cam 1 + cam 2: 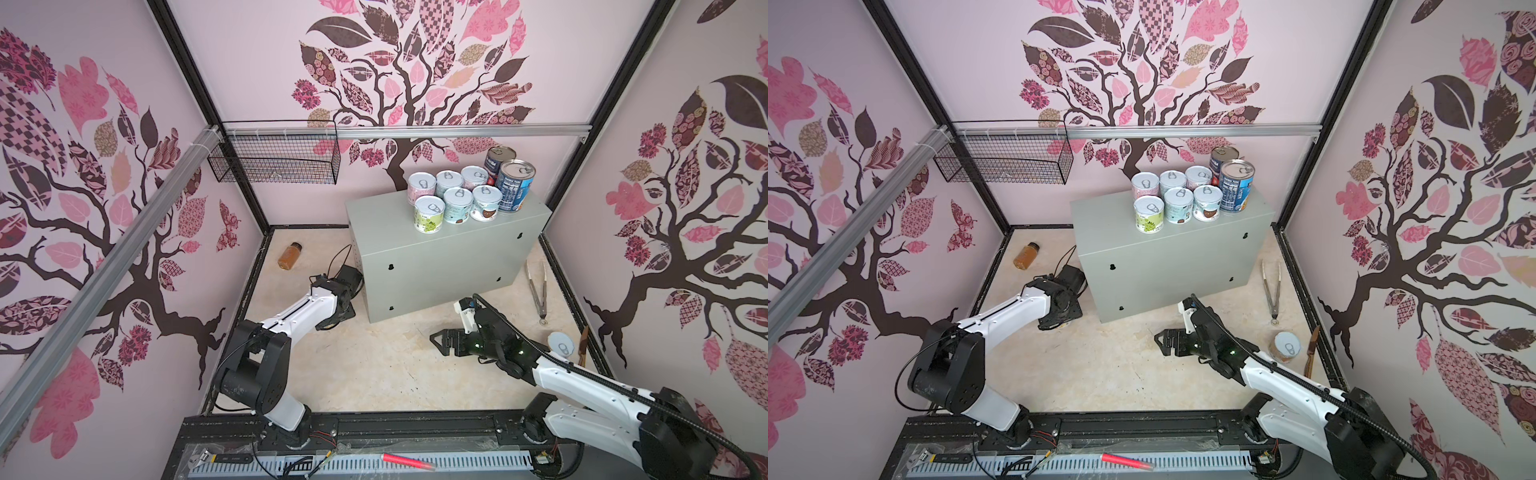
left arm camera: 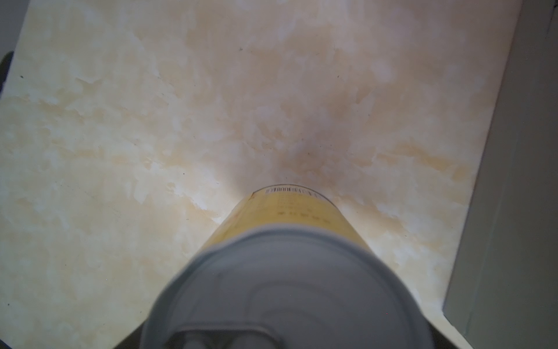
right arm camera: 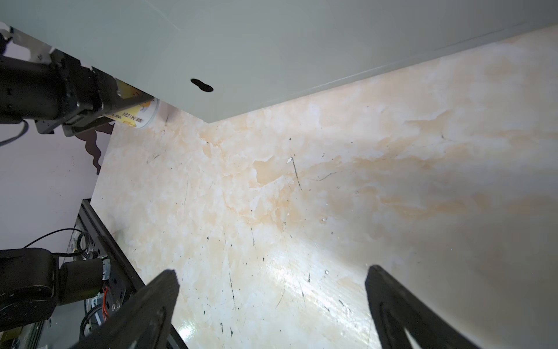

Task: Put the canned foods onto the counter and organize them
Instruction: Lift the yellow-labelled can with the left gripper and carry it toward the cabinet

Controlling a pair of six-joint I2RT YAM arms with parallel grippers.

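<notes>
**A:** Where is the left gripper (image 3: 133,110)?

**B:** Down low, just beside the near left corner of the counter (image 1: 436,257). Its jaws are closed on a yellow can (image 2: 280,272). In the right wrist view one finger (image 3: 129,104) lies along the label, and the left wrist view shows the can's white lid and pull tab at the bottom.

**A:** Is that can resting on the floor (image 1: 374,374)?

**B:** I can't tell. Its base looks to be at the marbled surface, but neither wrist view shows the contact clearly.

**A:** And the right gripper (image 1: 436,340)?

**B:** Its jaws are spread wide with nothing between them. It sits low over bare floor in front of the counter, pointing toward the left arm.

**A:** What about the other cans?

**B:** Eight stand upright on the counter's top, toward its right end. The six short cans (image 1: 453,195) are packed close in two rows of three. The blue-label can (image 1: 514,187) is just to their right, with the red-label can (image 1: 498,160) behind it. One more short can, the floor can (image 1: 1285,347), stands upright on the floor at the right, beside the right arm and near the tongs (image 1: 536,291).
</notes>
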